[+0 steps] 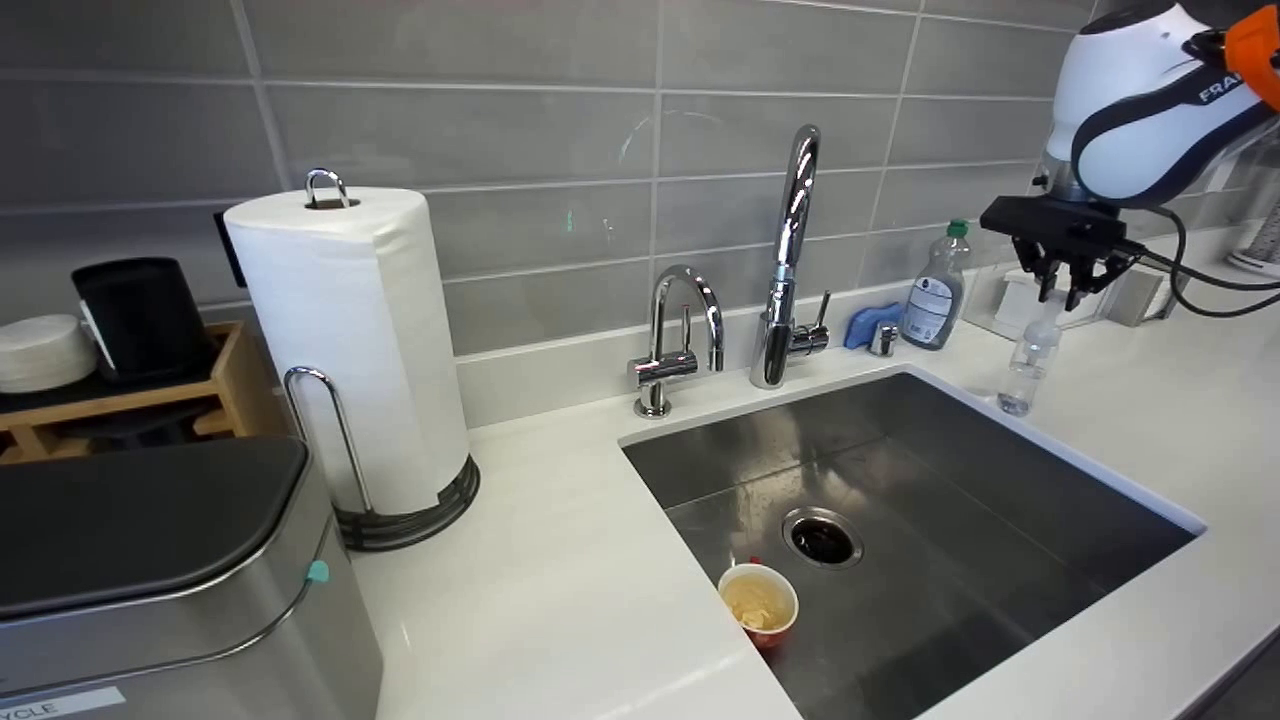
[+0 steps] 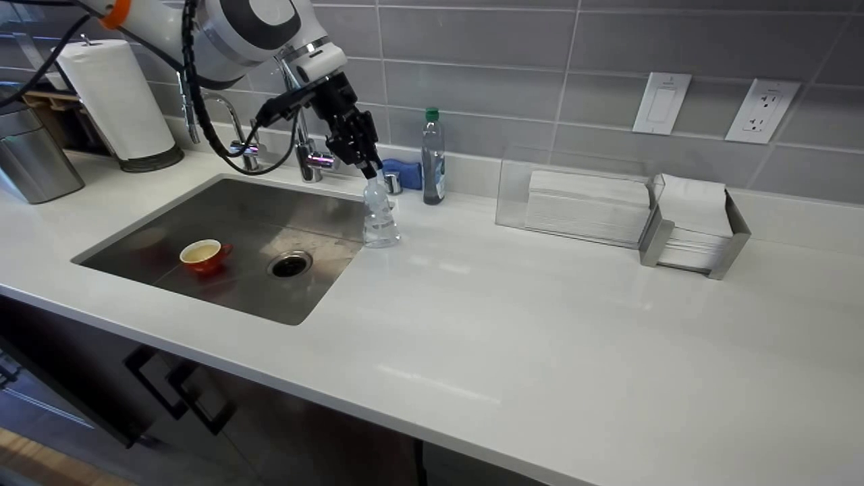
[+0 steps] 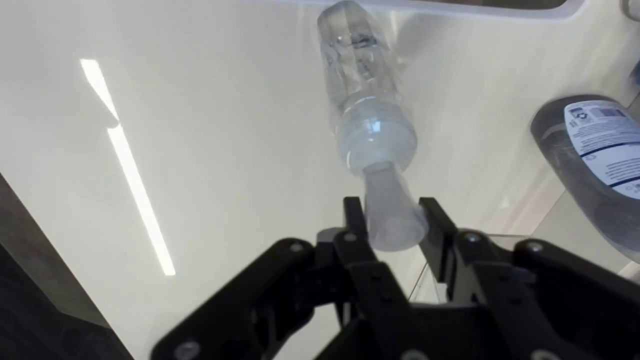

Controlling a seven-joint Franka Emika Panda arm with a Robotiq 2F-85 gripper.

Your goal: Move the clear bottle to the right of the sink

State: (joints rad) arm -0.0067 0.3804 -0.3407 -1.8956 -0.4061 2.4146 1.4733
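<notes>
The clear bottle (image 1: 1028,362) has a see-through body and a frosted, flared top. It stands on the white counter close beside the sink (image 1: 950,560). The bottle (image 2: 381,226) is at the sink's (image 2: 236,209) right edge, looking upright or slightly tilted, its base seemingly on the counter. My gripper (image 1: 1058,298) is above it, pointing down, and also shows in an exterior view (image 2: 370,174). In the wrist view my gripper (image 3: 391,201) has its fingers on both sides of the frosted top of the bottle (image 3: 367,90), appearing to touch it.
A green-capped soap bottle (image 2: 433,162) and blue sponge (image 2: 405,173) stand behind. A red cup (image 2: 204,255) sits in the sink. Two faucets (image 1: 785,270) (image 1: 655,350) rise behind it. Napkin holders (image 2: 587,206) (image 2: 695,226) stand along the wall. A paper towel roll (image 1: 350,350) is beyond.
</notes>
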